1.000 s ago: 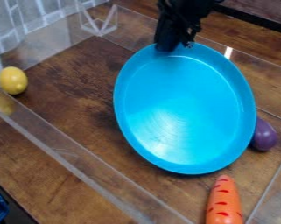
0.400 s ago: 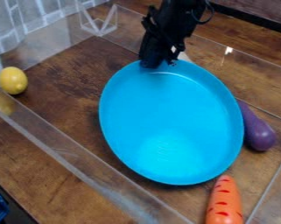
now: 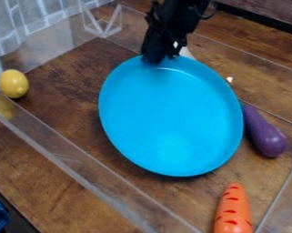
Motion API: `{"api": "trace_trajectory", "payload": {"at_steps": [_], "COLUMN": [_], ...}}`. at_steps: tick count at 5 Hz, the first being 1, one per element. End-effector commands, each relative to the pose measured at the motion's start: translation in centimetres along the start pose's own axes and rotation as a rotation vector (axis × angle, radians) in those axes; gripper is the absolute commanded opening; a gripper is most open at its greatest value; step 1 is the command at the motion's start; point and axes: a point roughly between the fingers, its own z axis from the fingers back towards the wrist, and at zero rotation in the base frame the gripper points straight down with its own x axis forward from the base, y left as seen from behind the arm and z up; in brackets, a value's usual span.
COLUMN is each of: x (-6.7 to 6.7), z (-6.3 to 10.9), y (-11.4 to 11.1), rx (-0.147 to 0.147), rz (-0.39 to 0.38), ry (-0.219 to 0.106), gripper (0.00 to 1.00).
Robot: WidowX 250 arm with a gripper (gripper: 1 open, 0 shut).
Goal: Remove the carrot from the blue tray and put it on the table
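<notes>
Gripping the far rim of the blue tray point(image 3: 173, 114), the pincer point(image 3: 160, 52) stands with its jaws shut narrow on that edge, pointing steeply down. Nothing lies inside the tray. Well away from the pincer, past the tray's near rim, the carrot point(image 3: 233, 209) already rests on the table point(image 3: 63, 127). A purple eggplant point(image 3: 266, 133) sits just beside the tray's right rim, a lemon point(image 3: 12, 84) off to the left. Dragging the tray further could knock the eggplant or sweep the carrot toward the acrylic wall.
</notes>
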Motion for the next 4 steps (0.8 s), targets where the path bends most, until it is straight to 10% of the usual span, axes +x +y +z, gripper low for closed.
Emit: {"api": "trace_trajectory", "payload": {"at_steps": [1,4], "x": [-0.9,-2.1], "z": [2.6,4.1], "y": [2.5,3.5], "rx": [0.062,0.082], "rz": [-0.030,-0.101], "ry": [-0.064,-0.066], "gripper": [0.00,0.00]}}
